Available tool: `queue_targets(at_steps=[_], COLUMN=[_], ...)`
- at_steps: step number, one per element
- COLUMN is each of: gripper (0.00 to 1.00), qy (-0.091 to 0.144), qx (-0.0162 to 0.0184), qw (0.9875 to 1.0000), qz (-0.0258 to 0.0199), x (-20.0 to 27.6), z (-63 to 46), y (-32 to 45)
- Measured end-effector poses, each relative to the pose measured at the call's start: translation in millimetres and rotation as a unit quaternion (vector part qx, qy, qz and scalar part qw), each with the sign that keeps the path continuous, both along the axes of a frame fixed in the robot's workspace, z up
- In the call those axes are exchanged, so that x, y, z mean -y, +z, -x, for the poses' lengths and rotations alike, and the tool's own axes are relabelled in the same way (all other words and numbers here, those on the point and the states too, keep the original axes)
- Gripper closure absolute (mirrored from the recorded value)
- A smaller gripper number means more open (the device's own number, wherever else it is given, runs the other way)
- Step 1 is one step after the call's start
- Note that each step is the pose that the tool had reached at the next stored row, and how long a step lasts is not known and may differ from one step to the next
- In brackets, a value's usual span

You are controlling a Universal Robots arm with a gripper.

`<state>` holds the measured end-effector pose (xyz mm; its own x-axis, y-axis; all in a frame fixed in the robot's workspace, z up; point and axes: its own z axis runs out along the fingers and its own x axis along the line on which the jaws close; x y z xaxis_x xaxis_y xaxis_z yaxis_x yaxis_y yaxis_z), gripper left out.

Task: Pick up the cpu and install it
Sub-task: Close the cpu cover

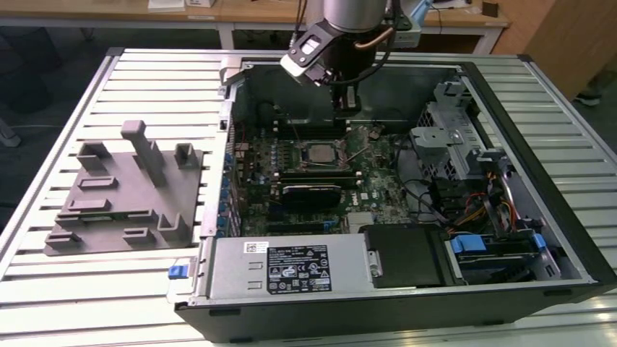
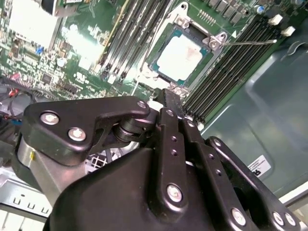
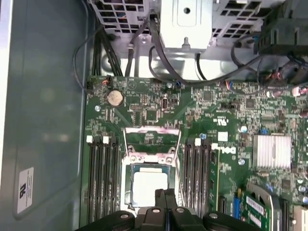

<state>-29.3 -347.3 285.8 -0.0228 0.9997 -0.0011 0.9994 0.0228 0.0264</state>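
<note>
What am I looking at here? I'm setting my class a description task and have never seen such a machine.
A robot arm reaches over an open computer case lying on a slatted table. The exterior view comes from a camera off the arm; both wrist views come from cameras riding on it, looking at the motherboard. The arm's tool is shut and empty. The cpu, a shiny square chip, sits in its socket. A grey fixture block lies beside the case.

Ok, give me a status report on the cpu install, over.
The gripper is over the motherboard, fingers shut, empty. The cpu lies in the socket, apart from the fingers. Nothing seen in the way.
</note>
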Motion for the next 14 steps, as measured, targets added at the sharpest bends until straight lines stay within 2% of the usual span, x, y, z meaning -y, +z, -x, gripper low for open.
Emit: queue_targets(at_steps=[7,14], gripper=[0.89,0.89], qy=[0.002,0.002], qx=[-0.0002,-0.0012], qw=[1.0000,1.0000], qz=[0.0001,0.0001], x=[-2.4,-4.4], z=[-10.2,-20.2], y=[-2.2,-9.0])
